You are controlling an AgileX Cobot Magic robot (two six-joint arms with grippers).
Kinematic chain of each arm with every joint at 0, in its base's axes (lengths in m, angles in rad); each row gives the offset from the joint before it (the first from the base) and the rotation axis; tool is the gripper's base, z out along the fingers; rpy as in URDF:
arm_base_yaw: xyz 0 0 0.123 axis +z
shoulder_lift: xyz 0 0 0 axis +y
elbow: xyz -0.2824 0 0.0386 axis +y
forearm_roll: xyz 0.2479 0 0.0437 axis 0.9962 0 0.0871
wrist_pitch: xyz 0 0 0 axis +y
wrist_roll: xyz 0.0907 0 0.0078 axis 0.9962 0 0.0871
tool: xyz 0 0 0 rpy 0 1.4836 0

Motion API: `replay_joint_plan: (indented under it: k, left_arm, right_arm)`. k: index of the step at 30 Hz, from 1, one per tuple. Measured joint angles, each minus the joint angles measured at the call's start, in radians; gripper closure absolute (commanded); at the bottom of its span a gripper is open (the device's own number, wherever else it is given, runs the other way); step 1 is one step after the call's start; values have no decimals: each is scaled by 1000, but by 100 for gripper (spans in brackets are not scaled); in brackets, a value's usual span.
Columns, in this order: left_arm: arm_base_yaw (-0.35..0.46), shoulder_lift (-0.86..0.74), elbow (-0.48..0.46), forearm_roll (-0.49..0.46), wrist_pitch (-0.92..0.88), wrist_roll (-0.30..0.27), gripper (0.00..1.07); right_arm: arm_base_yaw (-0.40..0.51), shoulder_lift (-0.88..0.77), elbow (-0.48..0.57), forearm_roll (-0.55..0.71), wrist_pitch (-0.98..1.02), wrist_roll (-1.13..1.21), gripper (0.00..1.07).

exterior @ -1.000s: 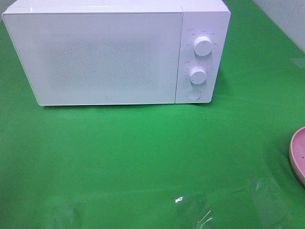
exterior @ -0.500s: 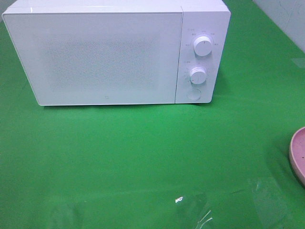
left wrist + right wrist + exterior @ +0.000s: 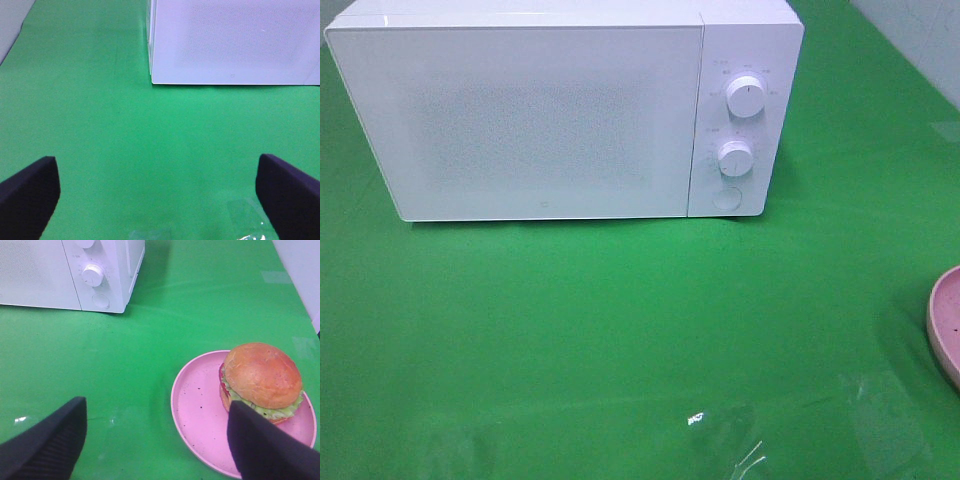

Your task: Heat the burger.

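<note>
Right wrist view, nearest first: the right claw (image 3: 155,440) hangs with its jaws spread wide and nothing between them, low over the green desk (image 3: 150,345). Just past it sits the burger (image 3: 261,381) on a pink plate (image 3: 197,405), toward the plate's far side, bun up, lettuce showing at the edge. One dark finger of the claw overlaps the plate's near rim as seen from here; I cannot tell whether it touches. Farther back stands the microwave (image 3: 75,270), door shut, two dials and a round button (image 3: 100,301) on its panel.

On the other side, the left claw (image 3: 157,192) is also fully open and empty above bare desk, with the microwave's front beyond it.

From above, only the plate's rim peeps in at the desk's right edge; neither arm shows.

Nothing looks begun to me. The door probably has to be opened first, likely by that button, and the right claw must then close around the burger or plate.
</note>
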Motion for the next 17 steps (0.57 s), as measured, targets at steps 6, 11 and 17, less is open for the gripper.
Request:
replay_joint_plan:
  k: [6,11,17]
  left_arm:
    - [1,0,0,-3,0,-1,6]
    - [1,0,0,-3,0,-1,6]
    - [1,0,0,-3,0,-1,6]
  right_arm:
    - [0,0,0,0,0,0,34]
    - [0,0,0,0,0,0,34]
    - [0,0,0,0,0,0,34]
